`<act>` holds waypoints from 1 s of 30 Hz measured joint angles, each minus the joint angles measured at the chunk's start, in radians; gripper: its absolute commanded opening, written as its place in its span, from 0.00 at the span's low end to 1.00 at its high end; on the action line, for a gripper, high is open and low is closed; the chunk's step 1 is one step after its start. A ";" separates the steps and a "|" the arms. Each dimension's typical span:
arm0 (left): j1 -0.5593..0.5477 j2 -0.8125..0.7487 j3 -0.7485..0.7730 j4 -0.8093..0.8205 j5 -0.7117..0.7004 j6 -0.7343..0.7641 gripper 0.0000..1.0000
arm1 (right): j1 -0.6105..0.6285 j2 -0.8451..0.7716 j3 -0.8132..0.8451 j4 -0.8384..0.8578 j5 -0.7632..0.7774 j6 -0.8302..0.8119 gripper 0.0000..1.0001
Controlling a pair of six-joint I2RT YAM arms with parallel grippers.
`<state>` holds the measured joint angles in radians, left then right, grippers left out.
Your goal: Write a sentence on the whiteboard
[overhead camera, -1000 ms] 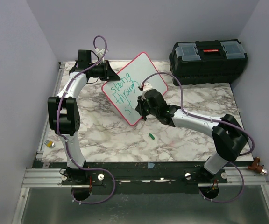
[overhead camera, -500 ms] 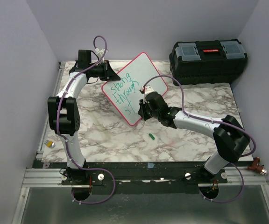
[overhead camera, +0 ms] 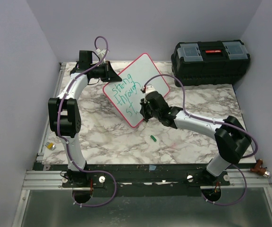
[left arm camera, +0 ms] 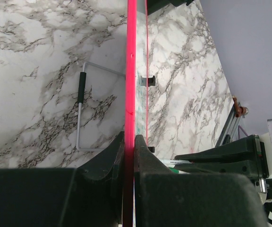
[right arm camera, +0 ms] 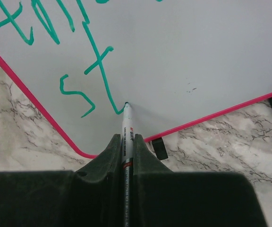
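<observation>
The whiteboard, white with a pink-red frame, stands tilted on the marble table. My left gripper is shut on its upper left edge, and in the left wrist view the frame runs edge-on between that gripper's jaws. The green sentence reads "strong through st" in three lines. My right gripper is shut on a white marker, whose tip touches the board at the foot of the last "t". From above, the right gripper sits at the board's lower right.
A black toolbox stands at the back right. A small green marker cap lies on the table in front of the board. A small yellowish object sits at the left edge. A wire stand lies behind the board.
My right gripper has shifted slightly with the marker along the third line, and the last "t" has gained a small hook at its foot. The left arm and board have stayed put.
</observation>
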<state>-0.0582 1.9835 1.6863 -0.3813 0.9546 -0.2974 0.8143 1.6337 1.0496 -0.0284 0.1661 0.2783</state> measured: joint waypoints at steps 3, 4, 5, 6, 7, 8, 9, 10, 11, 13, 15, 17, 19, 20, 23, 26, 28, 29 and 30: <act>0.000 0.000 0.000 0.000 0.000 0.000 0.00 | 0.000 0.011 0.026 -0.011 0.012 -0.011 0.01; 0.000 0.000 0.000 0.000 0.000 0.000 0.00 | 0.000 0.015 0.039 -0.013 0.016 -0.015 0.01; 0.000 0.000 0.000 0.000 0.000 0.000 0.00 | 0.000 0.018 0.047 -0.017 0.020 -0.018 0.01; 0.000 0.000 0.000 0.000 0.000 0.000 0.00 | 0.000 0.021 0.058 -0.020 0.024 -0.019 0.01; 0.000 0.000 0.000 -0.001 0.000 -0.001 0.00 | 0.000 0.023 0.067 -0.021 0.027 -0.023 0.01; 0.000 0.000 0.000 0.000 0.000 -0.001 0.00 | 0.000 0.024 0.076 -0.023 0.029 -0.026 0.01; 0.000 0.000 0.000 -0.001 0.000 -0.001 0.00 | 0.000 0.024 0.082 -0.023 0.031 -0.027 0.01; 0.000 0.000 0.000 0.000 0.000 -0.001 0.00 | 0.000 0.024 0.090 -0.023 0.032 -0.027 0.01; 0.000 0.000 0.000 0.000 0.000 -0.001 0.00 | 0.000 0.024 0.097 -0.022 0.032 -0.027 0.01; 0.000 0.000 0.000 -0.001 0.000 -0.001 0.00 | 0.000 0.023 0.105 -0.021 0.032 -0.027 0.01; 0.000 0.000 0.000 -0.001 0.000 -0.001 0.00 | 0.000 0.023 0.108 -0.018 0.032 -0.027 0.01; 0.000 0.000 0.000 -0.001 0.000 -0.001 0.00 | 0.000 0.022 0.109 -0.018 0.033 -0.027 0.01; 0.000 0.000 0.000 -0.001 0.000 -0.001 0.00 | 0.000 0.021 0.111 -0.018 0.039 -0.027 0.01; 0.000 0.000 0.000 -0.001 0.000 -0.001 0.00 | 0.000 0.021 0.111 -0.016 0.040 -0.027 0.01; 0.000 0.000 0.000 -0.001 0.000 -0.001 0.00 | 0.000 0.021 0.121 -0.018 0.049 -0.027 0.01; 0.000 0.000 0.000 0.000 0.000 -0.001 0.00 | 0.000 0.022 0.139 -0.016 0.054 -0.027 0.01; 0.000 0.000 0.000 -0.001 0.000 -0.001 0.00 | 0.000 0.023 0.150 -0.011 0.056 -0.027 0.01; 0.000 0.000 0.000 -0.001 0.000 -0.001 0.00 | 0.000 0.024 0.157 -0.010 0.058 -0.027 0.01; 0.000 0.000 0.000 0.000 0.000 -0.001 0.00 | 0.000 0.026 0.163 -0.007 0.059 -0.027 0.01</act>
<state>-0.0582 1.9835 1.6863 -0.3817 0.9550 -0.2985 0.8143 1.6592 1.2121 -0.0357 0.2253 0.2508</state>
